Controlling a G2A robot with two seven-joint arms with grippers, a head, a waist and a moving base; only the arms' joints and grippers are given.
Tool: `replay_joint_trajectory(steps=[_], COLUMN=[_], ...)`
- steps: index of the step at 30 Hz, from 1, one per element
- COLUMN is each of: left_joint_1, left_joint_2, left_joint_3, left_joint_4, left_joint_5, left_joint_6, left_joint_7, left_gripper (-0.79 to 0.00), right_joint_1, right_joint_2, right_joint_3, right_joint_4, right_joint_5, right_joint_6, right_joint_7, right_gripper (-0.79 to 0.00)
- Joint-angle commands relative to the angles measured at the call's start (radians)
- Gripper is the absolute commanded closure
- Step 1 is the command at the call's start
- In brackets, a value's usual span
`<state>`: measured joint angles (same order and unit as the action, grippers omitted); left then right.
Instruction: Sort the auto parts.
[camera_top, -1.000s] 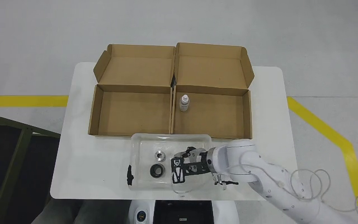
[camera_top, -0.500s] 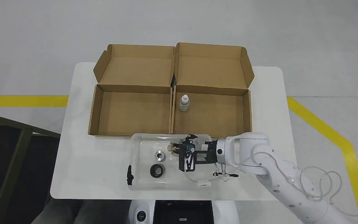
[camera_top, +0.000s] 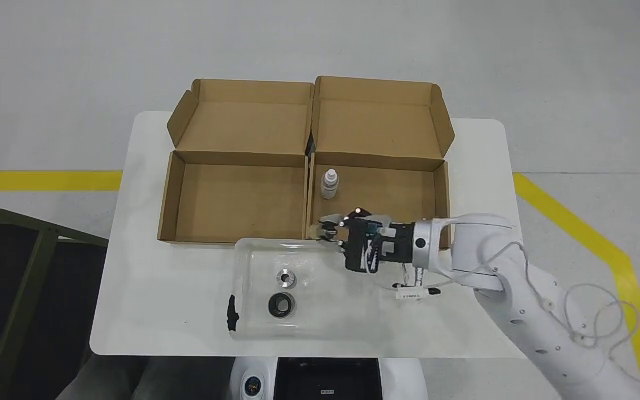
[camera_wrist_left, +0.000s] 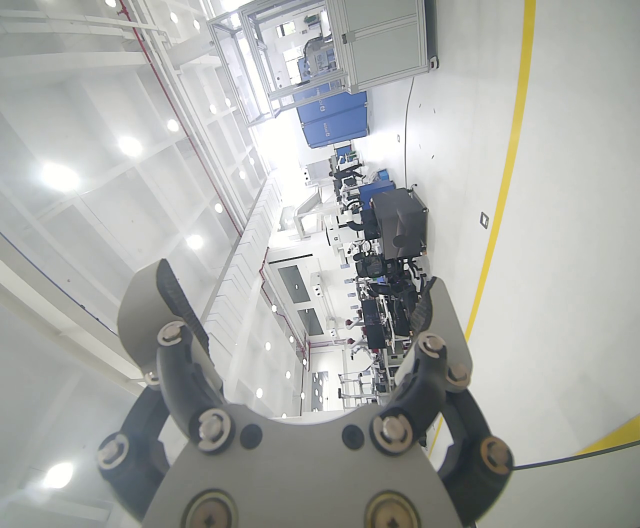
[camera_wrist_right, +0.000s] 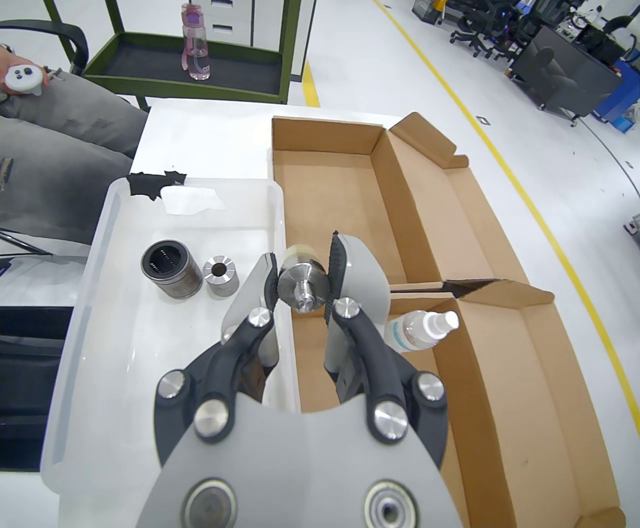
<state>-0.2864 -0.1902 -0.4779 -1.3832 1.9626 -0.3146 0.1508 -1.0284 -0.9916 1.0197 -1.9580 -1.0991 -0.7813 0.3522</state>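
We see the right gripper (camera_wrist_right: 303, 278) clamped on a short steel cylinder (camera_wrist_right: 299, 296), its pads pinching the round sides. From the right wrist we make out a stepped, polished end face and a cream-coloured far end. From above we place it instead: held over the far rim of the clear tray (camera_top: 238, 280), at the near wall of the cardboard box (camera_top: 400, 205) holding a spray bottle (camera_top: 329, 183). The left gripper (camera_wrist_left: 300, 285) is spread wide and empty, off the surface.

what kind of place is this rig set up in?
Probably a factory-style robotics lab hall: a yellow floor line beside the table, office chairs at workstations, and a framed machine enclosure under a high ceiling.
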Motion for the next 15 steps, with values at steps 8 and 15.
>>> replay_joint_trajectory(steps=[8,15], left_joint_1=[0.0,0.0], left_joint_2=[0.0,0.0], left_joint_3=[0.0,0.0], left_joint_4=[0.0,0.0], left_joint_5=[0.0,0.0], left_joint_6=[0.0,0.0], left_joint_7=[0.0,0.0], left_gripper=[-0.785,-0.785], right_joint_1=[-0.019,-0.006], right_joint_2=[0.007,0.003], right_joint_3=[0.072,0.071], right_joint_4=[0.009,0.047], right_joint_5=[0.023,0.017], right_joint_6=[0.003,-0.001], right_joint_7=[-0.056,-0.081], right_gripper=[0.0,0.0])
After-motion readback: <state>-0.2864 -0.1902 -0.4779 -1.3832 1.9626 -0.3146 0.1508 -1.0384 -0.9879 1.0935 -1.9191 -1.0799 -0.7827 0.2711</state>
